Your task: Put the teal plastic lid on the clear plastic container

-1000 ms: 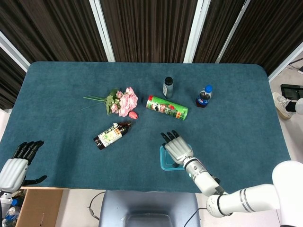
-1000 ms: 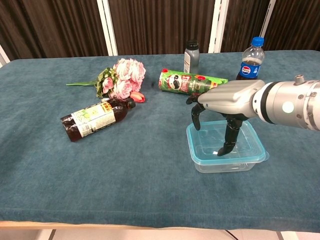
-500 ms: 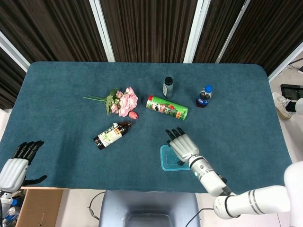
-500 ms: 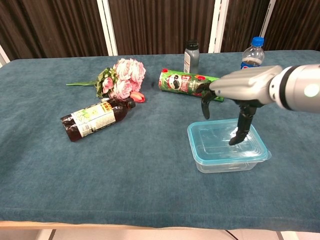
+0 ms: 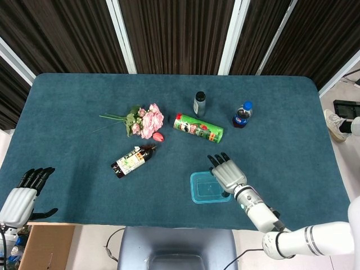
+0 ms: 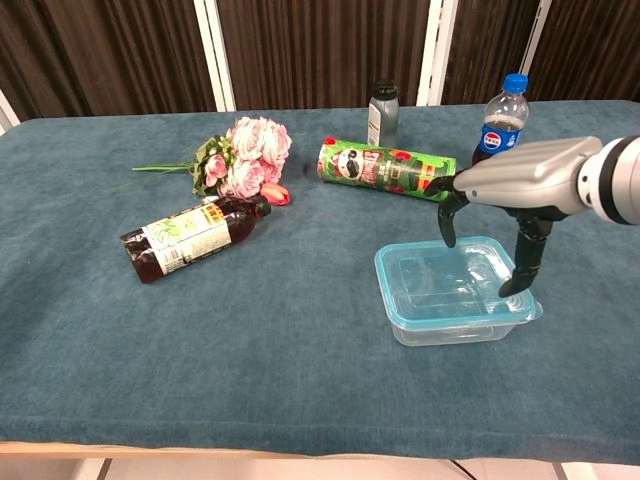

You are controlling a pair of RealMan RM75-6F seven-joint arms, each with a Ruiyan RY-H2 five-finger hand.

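Observation:
The clear plastic container (image 6: 455,325) stands near the front edge of the table, right of the middle, with the teal lid (image 6: 452,283) lying on top of it. In the head view the teal lid (image 5: 207,187) shows as a teal rectangle. My right hand (image 6: 520,185) hovers above the container's right side, fingers hanging down and spread, holding nothing; from the head camera the right hand (image 5: 227,172) overlaps the lid's right edge. My left hand (image 5: 20,198) rests off the table's front left corner, fingers apart, empty.
A dark sauce bottle (image 6: 190,237) lies left of the middle. Pink flowers (image 6: 240,160), a green chips can (image 6: 380,165), a small grey bottle (image 6: 382,100) and a cola bottle (image 6: 498,120) sit further back on the teal tablecloth (image 6: 300,350).
My right hand has lifted off the lid and drawn to the right, from over the container's middle to its right edge. The lid stays on the container. The left hand is still.

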